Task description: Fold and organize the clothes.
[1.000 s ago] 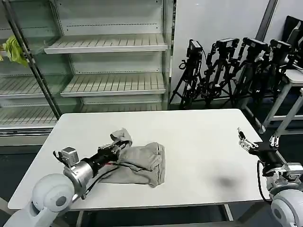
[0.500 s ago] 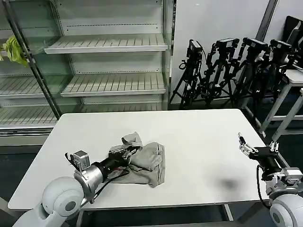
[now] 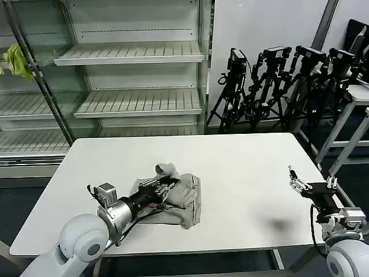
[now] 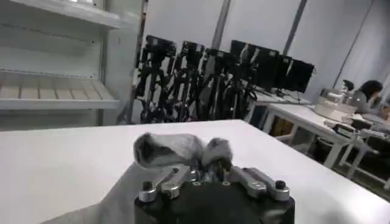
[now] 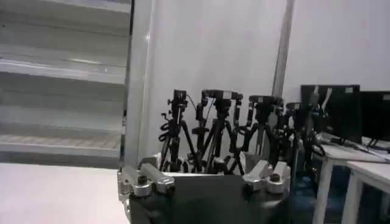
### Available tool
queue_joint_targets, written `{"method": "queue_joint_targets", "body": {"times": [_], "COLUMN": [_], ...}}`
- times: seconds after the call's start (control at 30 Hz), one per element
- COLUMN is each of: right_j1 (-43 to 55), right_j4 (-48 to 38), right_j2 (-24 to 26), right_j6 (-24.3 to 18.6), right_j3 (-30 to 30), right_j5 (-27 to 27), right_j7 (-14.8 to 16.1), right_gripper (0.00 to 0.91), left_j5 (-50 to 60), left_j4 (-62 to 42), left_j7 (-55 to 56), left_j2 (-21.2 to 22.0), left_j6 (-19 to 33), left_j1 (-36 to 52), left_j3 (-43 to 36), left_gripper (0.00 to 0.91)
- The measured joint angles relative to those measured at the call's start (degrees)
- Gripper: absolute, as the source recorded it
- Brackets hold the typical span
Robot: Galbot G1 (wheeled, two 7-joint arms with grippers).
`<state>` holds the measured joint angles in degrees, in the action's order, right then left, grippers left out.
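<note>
The left gripper, clamped on a raised fold of the light grey cotton T-shirt bunched at the white table's near-left, is nearer; the right gripper waits spread, well apart.

White table w/ crumpled grey T-shirt lying on it.

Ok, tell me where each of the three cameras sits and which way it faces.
Head view: high on the robot, looking down at the white table; left gripper pinching the grey T-shirt, right gripper over the table's right edge.
Left wrist view: behind the left gripper, facing the T-shirt fold.
Right wrist view: behind the open right gripper, facing the tripods.
All share the tripods.
</note>
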<state>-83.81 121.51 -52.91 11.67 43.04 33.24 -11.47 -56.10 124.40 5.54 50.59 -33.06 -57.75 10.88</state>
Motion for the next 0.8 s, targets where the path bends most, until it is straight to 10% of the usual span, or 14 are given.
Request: {"method": "queue_joint_targets", "body": {"times": [0.8], "right_j1": [1.73], "right_j4": [0.45], "right_j2": [-0.97], "right_j6": [-0.26], "right_j3": [-2.39], "right_j5": [-0.76], "right_j7": [0.29], "right_gripper": [0.907], "left_j5": [3.91], "left_j4": [-1.61], "left_j7": [-0.02], "left_j2": [-1.13], "left_j6": [0.21], "left_j1": [-4.46], "left_j3": [6.85], "left_gripper": [0.907]}}
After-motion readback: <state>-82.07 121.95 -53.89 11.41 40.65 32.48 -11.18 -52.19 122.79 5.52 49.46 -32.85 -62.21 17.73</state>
